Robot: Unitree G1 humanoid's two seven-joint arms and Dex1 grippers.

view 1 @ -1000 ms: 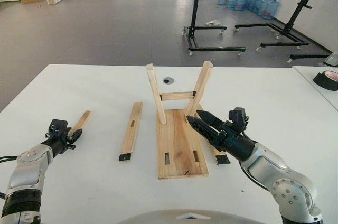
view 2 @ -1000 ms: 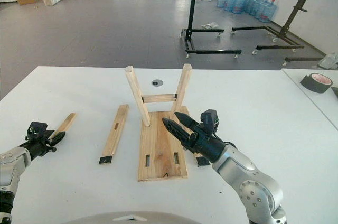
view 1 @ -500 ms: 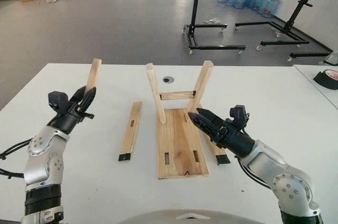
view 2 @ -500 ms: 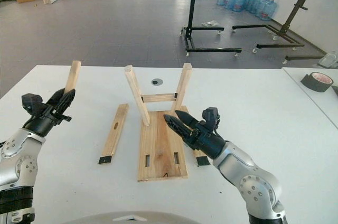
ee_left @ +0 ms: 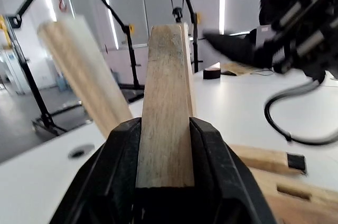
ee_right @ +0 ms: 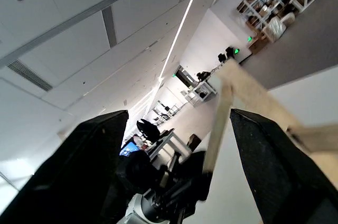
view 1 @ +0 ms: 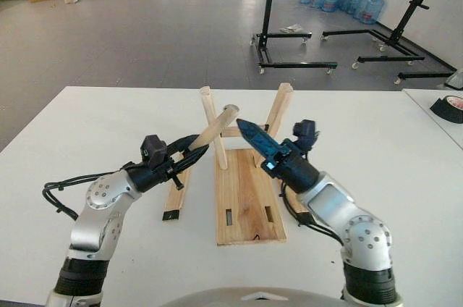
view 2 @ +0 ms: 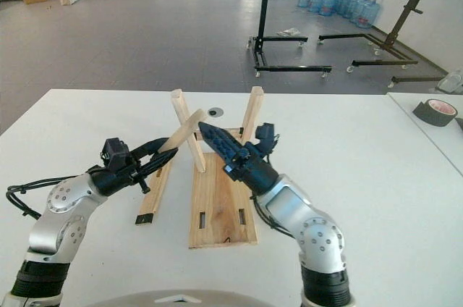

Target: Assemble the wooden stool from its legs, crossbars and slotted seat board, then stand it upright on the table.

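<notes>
The board point(view 1: 249, 202) is lying flat on the table point(view 1: 108, 119), with two legs point(view 1: 275, 113) standing up from its far end and a crossbar point(view 1: 242, 132) sitting between them. The left gripper point(view 1: 182, 156) is clamping a loose crossbar point(view 1: 224, 116), which is tilting up over the board. The right gripper point(view 1: 247, 133) is hovering with its fingers spread wide, tips close to that crossbar's upper end. A third leg point(view 1: 179, 180) is lying just left of the board.
</notes>
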